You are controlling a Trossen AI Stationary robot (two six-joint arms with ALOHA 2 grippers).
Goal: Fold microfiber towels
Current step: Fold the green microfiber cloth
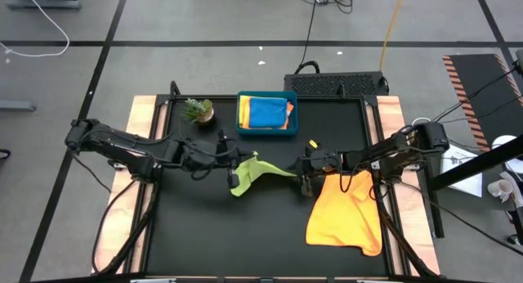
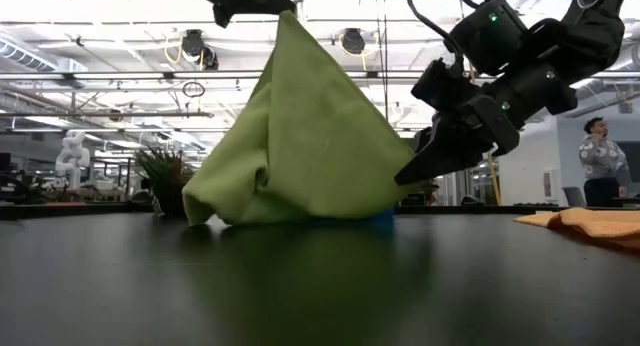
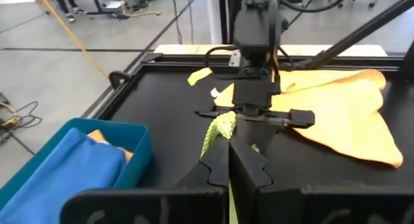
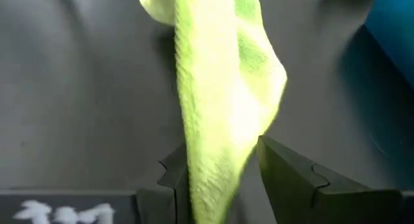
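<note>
Our left pincer (image 1: 232, 163), clamped tight, lifts one corner of the soft lime-green microfiber towel (image 1: 245, 174) off the black tabletop (image 1: 204, 234). Our right pincer (image 1: 304, 178) stands part-open around the opposite corner, the towel stretching between them.

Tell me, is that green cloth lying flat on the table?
No, the lime green towel is lifted into a tent shape by the left gripper, only its lower edge touching the table.

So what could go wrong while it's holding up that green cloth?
The left gripper pinches only a corner of the lime green towel, which might slip free. The right gripper has fingers apart around another edge and could close on a bunched fold, giving a crooked fold.
</note>
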